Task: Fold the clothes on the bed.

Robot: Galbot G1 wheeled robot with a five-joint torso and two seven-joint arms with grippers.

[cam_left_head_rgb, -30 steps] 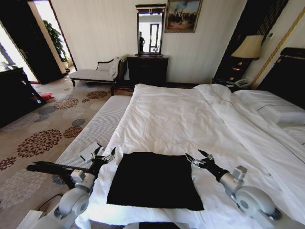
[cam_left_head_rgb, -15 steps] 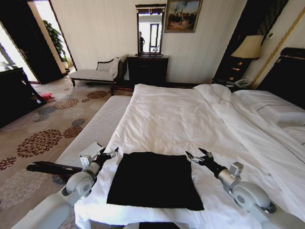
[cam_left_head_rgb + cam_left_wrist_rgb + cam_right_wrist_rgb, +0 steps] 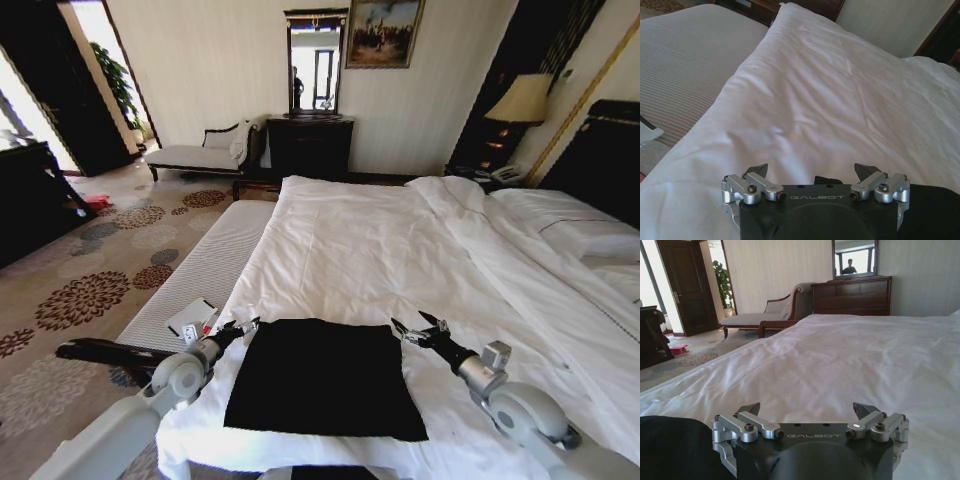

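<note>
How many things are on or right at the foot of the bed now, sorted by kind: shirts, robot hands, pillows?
Black shirts: 1, the shirt, flat on the bed.
Robot hands: 2, the left hand at the shirt's far left corner and the right hand at its far right corner, both open.
White pillows: 1 clearly seen, the pillow.
Total: 4.
</note>
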